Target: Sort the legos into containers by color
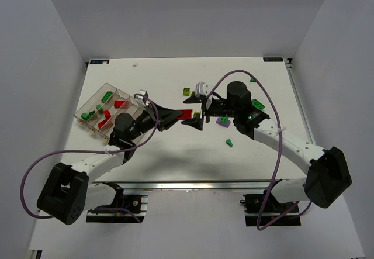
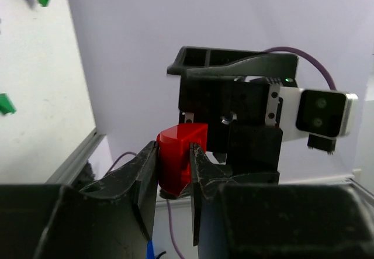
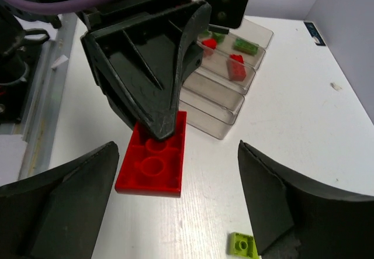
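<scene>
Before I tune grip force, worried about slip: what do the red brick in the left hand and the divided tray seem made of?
Red brick: hard moulded plastic, glossy, by its sheen and crisp round hollows. Divided tray: thin clear plastic, probably rigid; bricks inside show through its walls.

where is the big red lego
The big red lego is mid-table in the top view, gripped by the left pincer, inside the open right pincer, right of the clear tray.

The tray (image 1: pixel 91 100) lies left on the table (image 1: pixel 175 154), legos (image 1: pixel 120 103) inside. The left gripper's (image 1: pixel 181 116) brick (image 1: pixel 187 114) is at the centre; loose legos (image 1: pixel 229 142) lie right.
</scene>
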{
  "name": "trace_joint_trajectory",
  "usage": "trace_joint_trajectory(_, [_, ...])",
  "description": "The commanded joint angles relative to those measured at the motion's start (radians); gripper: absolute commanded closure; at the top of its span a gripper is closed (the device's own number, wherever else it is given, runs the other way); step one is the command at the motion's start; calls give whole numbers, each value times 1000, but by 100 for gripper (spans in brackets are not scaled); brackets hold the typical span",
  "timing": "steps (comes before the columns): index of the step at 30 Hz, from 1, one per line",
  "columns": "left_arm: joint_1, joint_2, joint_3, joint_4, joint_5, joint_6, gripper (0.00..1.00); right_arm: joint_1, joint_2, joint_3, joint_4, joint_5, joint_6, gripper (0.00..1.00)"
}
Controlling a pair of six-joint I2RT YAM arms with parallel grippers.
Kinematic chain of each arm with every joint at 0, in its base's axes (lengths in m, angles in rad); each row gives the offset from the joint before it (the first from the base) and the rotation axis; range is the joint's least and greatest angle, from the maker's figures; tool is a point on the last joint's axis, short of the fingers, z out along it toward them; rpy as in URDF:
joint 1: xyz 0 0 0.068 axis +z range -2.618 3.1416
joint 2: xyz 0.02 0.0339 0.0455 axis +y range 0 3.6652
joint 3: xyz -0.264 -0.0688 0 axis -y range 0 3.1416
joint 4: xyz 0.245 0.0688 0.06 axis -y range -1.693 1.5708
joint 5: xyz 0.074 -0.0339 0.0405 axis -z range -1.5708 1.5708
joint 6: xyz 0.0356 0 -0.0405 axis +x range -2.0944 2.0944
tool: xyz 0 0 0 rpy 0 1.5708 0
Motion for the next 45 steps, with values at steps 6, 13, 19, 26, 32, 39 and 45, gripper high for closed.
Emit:
trace_joint_trajectory(6, [210, -41, 134, -384, 79, 243, 100, -17, -76, -42, -45, 228, -22, 11])
trace_joint_trajectory(13, [436, 58, 449, -1133, -31, 698, 100, -98, -145, -70, -149, 217, -45, 17])
trace_joint_trajectory(19, [557, 198, 654, -1389, -333, 894, 100, -174, -160, -56, -290, 134, -49, 100])
trace_joint_trajectory(26, [688, 287, 711, -1385, -462, 933, 100, -212, -192, -91, -335, 136, -49, 100])
trace_joint_trajectory(32, [728, 376, 761, -1388, -510, 977, 100, -250, -200, -108, -344, 130, -40, 100])
trace_joint_trajectory(39, [738, 431, 792, -1382, -547, 984, 99, -283, -189, -104, -349, 119, -29, 100])
trace_joint_trajectory(45, [740, 464, 798, -1380, -608, 985, 82, -304, -176, -92, -356, 116, -16, 81])
